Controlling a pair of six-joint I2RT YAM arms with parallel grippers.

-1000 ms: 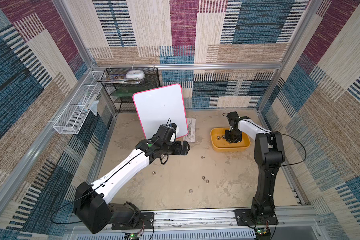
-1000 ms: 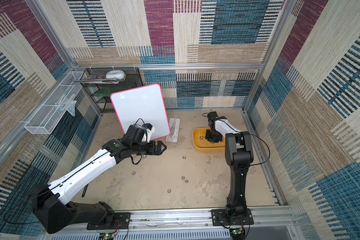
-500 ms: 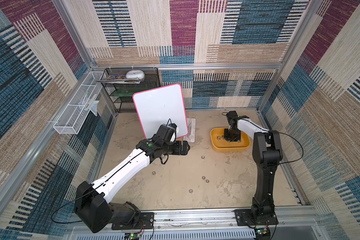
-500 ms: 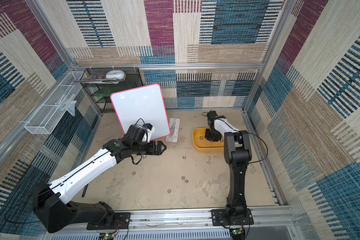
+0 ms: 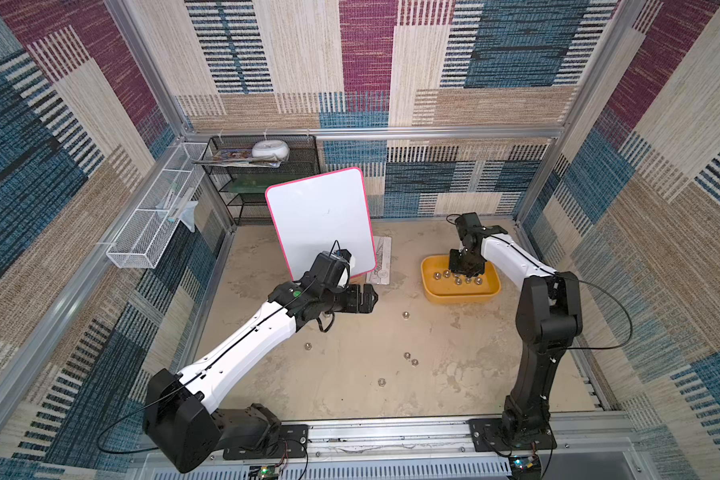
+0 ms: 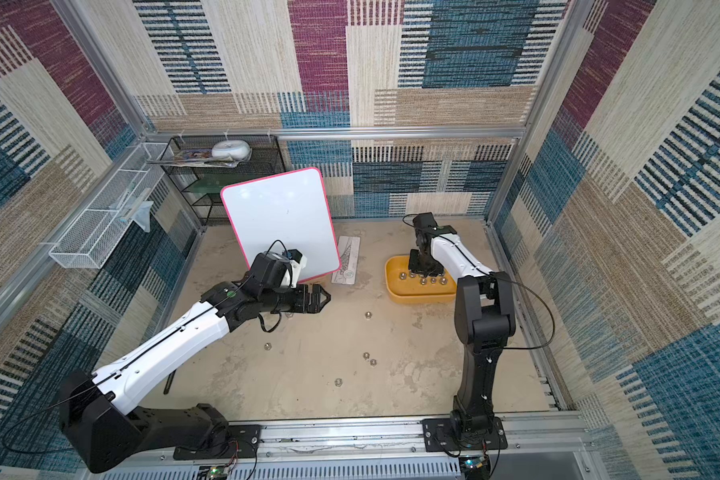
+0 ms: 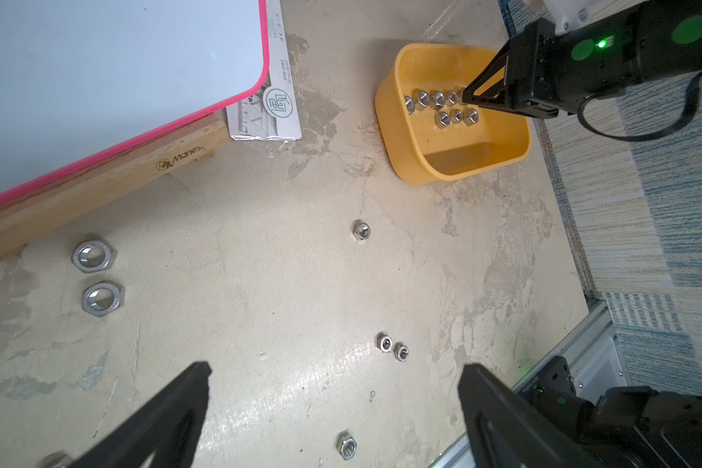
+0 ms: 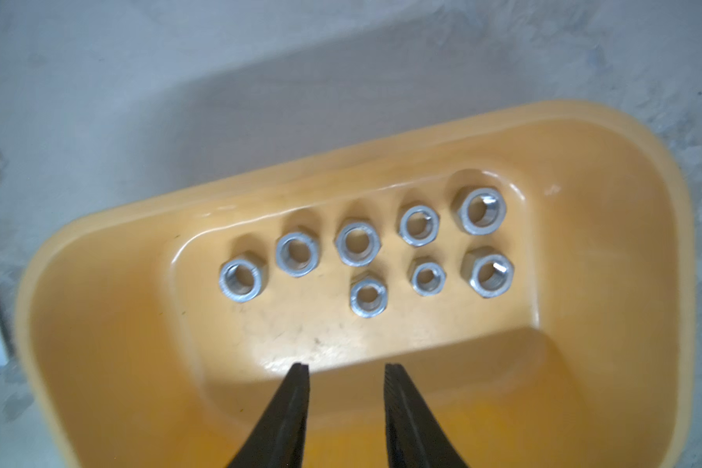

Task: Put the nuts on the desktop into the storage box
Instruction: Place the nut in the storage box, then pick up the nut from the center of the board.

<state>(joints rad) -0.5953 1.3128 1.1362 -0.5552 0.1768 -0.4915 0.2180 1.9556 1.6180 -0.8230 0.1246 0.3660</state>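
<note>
White-shelled arms (image 5: 262, 332), black joints (image 5: 547, 309)

This is looking like a robot lab cell: aluminium rails (image 5: 391, 133) and patterned walls (image 5: 516, 41) are enclosing the tabletop (image 5: 454, 374), with robot arms (image 5: 258, 332) standing at its front edge.

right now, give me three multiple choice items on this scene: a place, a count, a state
1. Where is the right gripper? A) over the storage box B) over the whiteboard C) by the wire basket
2. How many nuts lie in the storage box? A) three B) eight C) twelve
3. The left gripper's jaws are: A) shut on a nut B) wide open, empty C) shut on the ruler
Answers: 1 A, it hangs above the box's floor; 2 B, the right wrist view shows eight; 3 B, only bare desktop shows between them.
</note>
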